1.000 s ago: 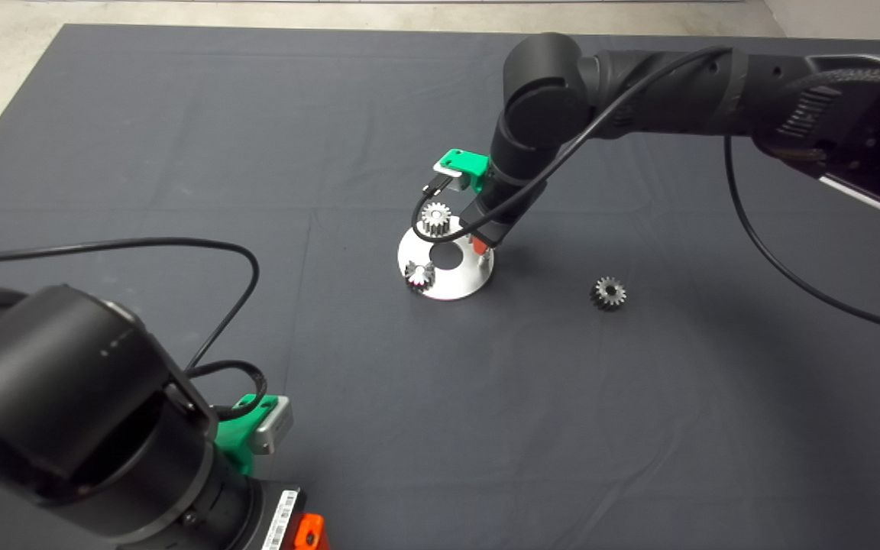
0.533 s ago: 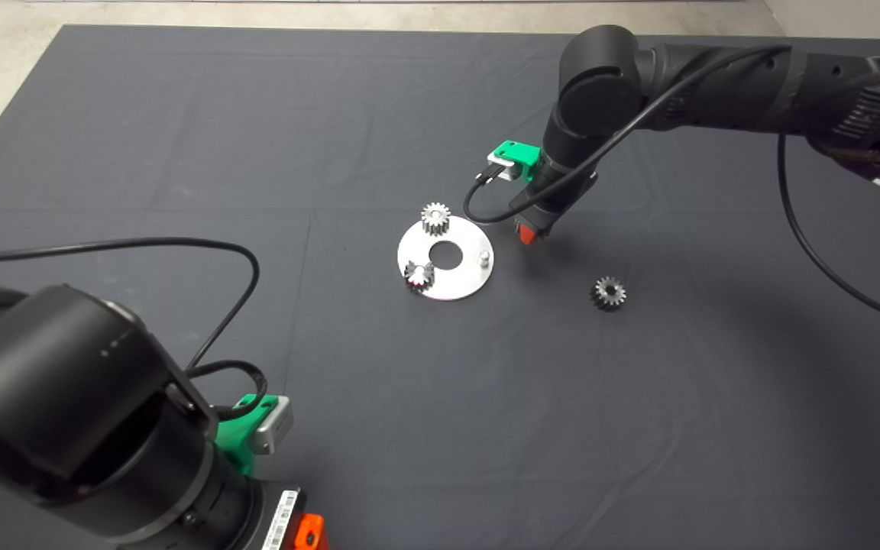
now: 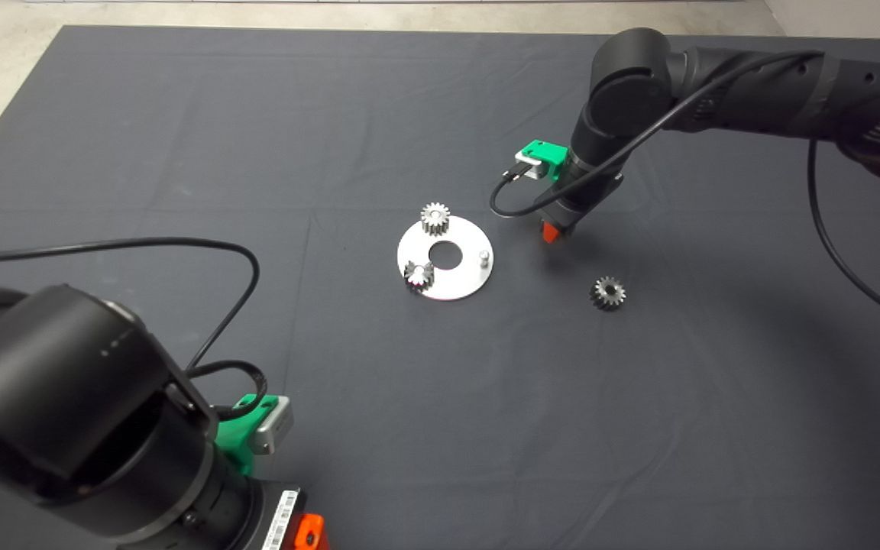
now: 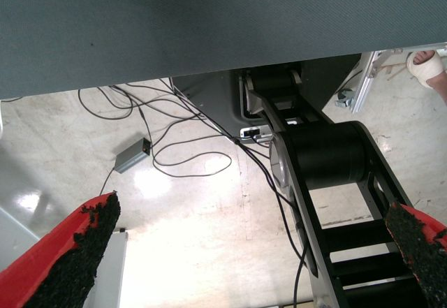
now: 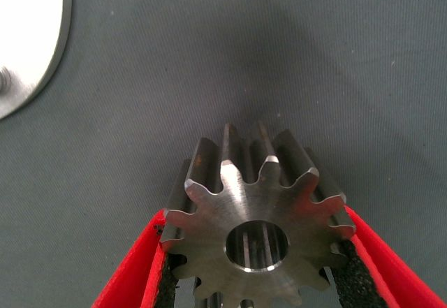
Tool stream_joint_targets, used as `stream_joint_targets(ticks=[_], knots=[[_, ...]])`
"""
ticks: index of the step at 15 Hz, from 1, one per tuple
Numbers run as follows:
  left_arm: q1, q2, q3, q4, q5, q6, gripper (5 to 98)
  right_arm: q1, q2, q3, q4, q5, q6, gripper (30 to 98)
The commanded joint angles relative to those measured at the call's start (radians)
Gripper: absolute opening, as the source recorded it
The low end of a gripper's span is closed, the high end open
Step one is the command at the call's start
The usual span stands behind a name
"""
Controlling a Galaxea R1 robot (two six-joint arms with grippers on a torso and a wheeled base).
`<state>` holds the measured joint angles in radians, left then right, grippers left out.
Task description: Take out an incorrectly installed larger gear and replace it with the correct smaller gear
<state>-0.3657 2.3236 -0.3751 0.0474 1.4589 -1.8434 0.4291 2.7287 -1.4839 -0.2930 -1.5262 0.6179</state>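
From above, the round steel plate shows one bare peg, and the smaller gear lies loose on the mat, not yet fitted. The right gripper hovers between them. Its wrist view shows the larger gear clamped between its fingers, so removal looks done; the left gripper waits with fingers spread, off the mat's edge.

Even overhead light, soft shadows on the mat, glare off the round plate.

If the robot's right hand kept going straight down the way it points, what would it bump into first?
Probably the bare dark mat. The right hand, gripping the larger gear, points down between the silver plate and the loose gear; the gear would likely touch first.
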Motion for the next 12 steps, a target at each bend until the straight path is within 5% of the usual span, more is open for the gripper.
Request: stream_joint_targets(ticks=[1, 12], knots=[[-0.012, 0.0, 0.013, -0.021, -0.002, -0.005, 98.2, 0.017, 0.001, -0.106, 0.003, -0.049, 0.006, 47.6], [-0.011, 0.0, 0.013, -0.021, -0.006, -0.007, 98.2, 0.019, -0.013, -0.108, 0.005, -0.048, 0.034, 47.6]])
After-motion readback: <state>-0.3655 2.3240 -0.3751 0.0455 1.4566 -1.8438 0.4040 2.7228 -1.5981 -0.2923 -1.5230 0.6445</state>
